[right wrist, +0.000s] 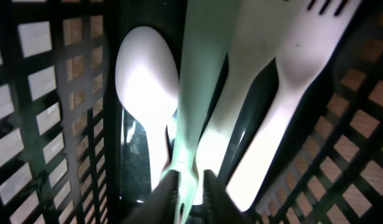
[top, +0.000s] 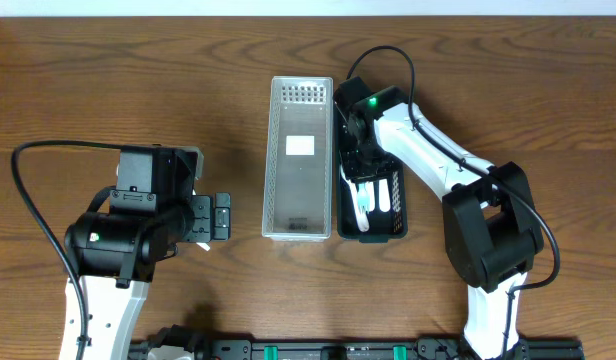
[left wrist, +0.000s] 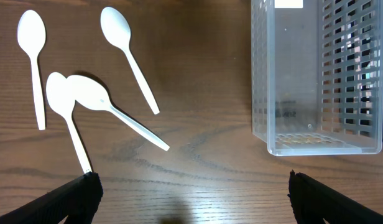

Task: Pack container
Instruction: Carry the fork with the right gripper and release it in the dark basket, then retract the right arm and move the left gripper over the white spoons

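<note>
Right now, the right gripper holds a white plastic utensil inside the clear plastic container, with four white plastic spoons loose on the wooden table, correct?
No: the right gripper holds the white plastic utensil inside the black lattice basket, as the right wrist view shows. The rest stands.

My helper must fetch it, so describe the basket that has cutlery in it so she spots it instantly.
At the middle of the brown wooden table, two long narrow bins stand side by side. Yours is the black lattice plastic basket on the side of the right arm; unlike the clear perforated plastic bin, it holds white plastic cutlery.
</note>
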You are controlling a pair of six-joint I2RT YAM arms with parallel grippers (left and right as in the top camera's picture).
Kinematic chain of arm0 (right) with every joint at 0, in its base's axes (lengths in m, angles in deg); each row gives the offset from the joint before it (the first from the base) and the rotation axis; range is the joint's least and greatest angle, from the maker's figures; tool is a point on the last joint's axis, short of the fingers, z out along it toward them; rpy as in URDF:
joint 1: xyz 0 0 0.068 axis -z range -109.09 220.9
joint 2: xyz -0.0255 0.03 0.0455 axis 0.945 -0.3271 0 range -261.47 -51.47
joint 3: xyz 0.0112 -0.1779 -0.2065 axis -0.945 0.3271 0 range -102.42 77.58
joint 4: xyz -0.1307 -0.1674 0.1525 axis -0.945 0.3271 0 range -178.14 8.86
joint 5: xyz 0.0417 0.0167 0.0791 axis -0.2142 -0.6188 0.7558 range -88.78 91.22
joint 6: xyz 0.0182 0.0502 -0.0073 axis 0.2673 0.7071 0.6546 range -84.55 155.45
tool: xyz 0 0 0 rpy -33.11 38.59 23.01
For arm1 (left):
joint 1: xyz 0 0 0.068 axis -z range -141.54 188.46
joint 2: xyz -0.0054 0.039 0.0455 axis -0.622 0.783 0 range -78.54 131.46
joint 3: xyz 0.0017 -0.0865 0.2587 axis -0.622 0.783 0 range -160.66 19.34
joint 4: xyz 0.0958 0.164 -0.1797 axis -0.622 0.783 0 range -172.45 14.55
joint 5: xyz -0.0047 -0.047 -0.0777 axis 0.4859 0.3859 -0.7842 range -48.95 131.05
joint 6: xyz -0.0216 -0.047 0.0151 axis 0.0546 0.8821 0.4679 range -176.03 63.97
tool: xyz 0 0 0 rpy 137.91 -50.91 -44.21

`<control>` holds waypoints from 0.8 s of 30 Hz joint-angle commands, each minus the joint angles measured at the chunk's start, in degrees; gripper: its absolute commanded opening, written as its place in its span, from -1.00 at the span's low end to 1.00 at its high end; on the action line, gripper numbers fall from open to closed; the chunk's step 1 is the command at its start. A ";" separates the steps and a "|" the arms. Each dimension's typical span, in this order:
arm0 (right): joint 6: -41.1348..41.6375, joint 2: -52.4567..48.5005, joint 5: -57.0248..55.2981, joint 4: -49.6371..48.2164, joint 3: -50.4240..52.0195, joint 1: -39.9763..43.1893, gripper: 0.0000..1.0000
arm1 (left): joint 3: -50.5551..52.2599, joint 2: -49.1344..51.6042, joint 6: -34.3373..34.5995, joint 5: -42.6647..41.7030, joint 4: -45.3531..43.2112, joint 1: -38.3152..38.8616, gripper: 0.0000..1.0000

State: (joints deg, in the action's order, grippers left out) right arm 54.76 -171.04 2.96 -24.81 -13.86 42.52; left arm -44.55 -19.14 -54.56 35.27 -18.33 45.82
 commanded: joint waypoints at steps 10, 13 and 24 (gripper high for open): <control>-0.09 9.35 -13.25 10.38 -19.12 5.42 -0.67 | -0.96 -0.44 -0.17 0.42 0.55 0.11 0.95; 0.00 15.50 -14.73 13.14 -24.98 8.87 -0.41 | -0.96 -0.59 -1.44 0.46 -0.11 0.11 0.96; 1.73 31.52 -10.29 24.70 -25.97 21.66 0.57 | -3.15 9.35 5.31 3.93 -8.57 -5.79 0.96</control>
State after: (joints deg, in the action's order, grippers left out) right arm 56.27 -137.53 -8.49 -2.93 -40.66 62.74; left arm -45.60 -14.58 -50.95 37.04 -25.52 42.01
